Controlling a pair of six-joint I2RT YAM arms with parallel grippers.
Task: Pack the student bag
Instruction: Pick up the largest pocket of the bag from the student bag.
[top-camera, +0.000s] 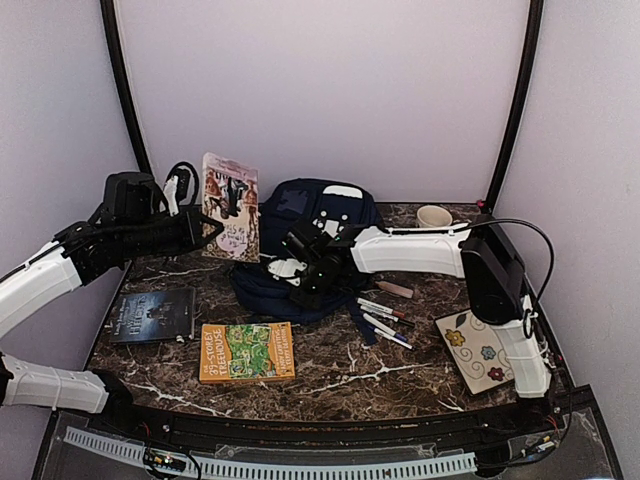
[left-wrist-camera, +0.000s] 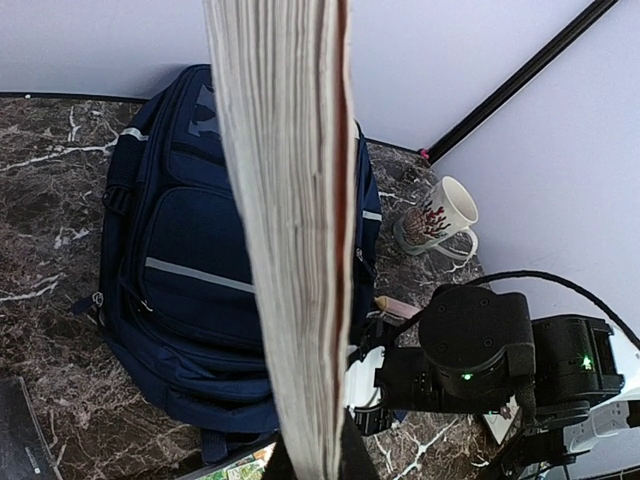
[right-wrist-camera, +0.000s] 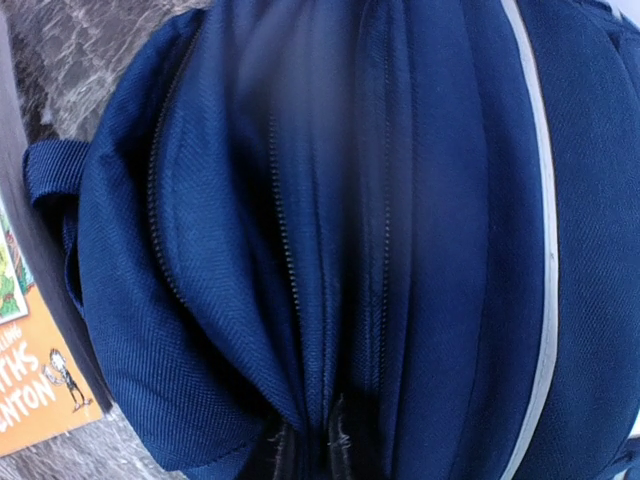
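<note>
The student bag (top-camera: 285, 205) lies flat on the far middle of the marble surface (top-camera: 340, 370). It is soft navy fabric that would likely sag and fold rather than hold shape, so the zip seam or its loop handle looks like the best place to grip.

The right gripper (right-wrist-camera: 312, 445) is at its near end. Its fingers are drawn almost together over a zip seam, but I cannot tell whether they have caught the cloth.

Just left of the bag, the left gripper (left-wrist-camera: 310, 462) has its fingers clamped on an upright paperback (top-camera: 230, 205).

Pens (top-camera: 385, 315) lie to the right, a mug (top-camera: 433, 215) sits at the far right, and an orange book (top-camera: 246, 352) lies near.
</note>
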